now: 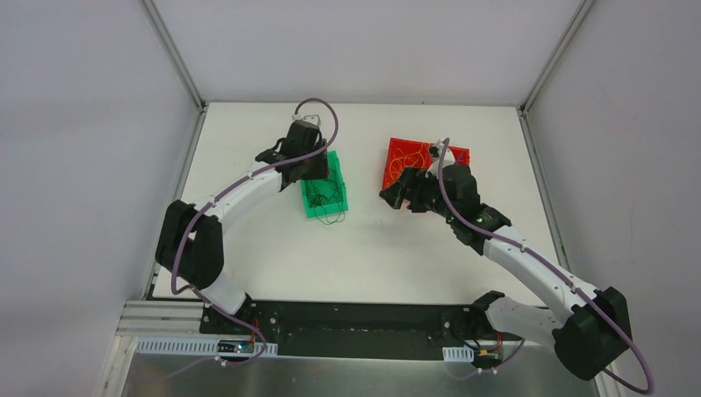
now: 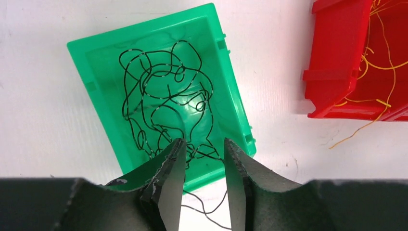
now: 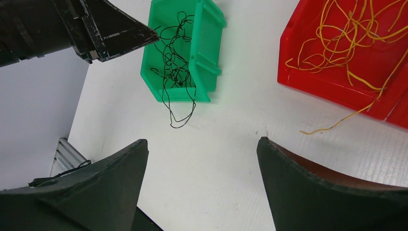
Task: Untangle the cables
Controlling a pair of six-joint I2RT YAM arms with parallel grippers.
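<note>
Black wires (image 2: 166,74) lie in a loose tangle in a green bin (image 2: 91,62), and one strand trails over its near edge onto the table (image 3: 180,118). Orange-yellow wires (image 3: 346,43) lie curled in a red bin (image 3: 308,82), and one strand hangs out onto the table (image 3: 332,126). No blue wires show. My left gripper (image 2: 202,141) is open over the green bin's back part, with black strands in the gap but not pinched. My right gripper (image 3: 202,140) is wide open and empty above the bare table between the two bins.
In the top view the green bin (image 1: 312,207) sits left of centre and the red bin (image 1: 397,147) right of centre on the white table (image 1: 273,248). Metal frame rails run along both table sides. My left gripper's fingers (image 3: 120,33) also show in the right wrist view.
</note>
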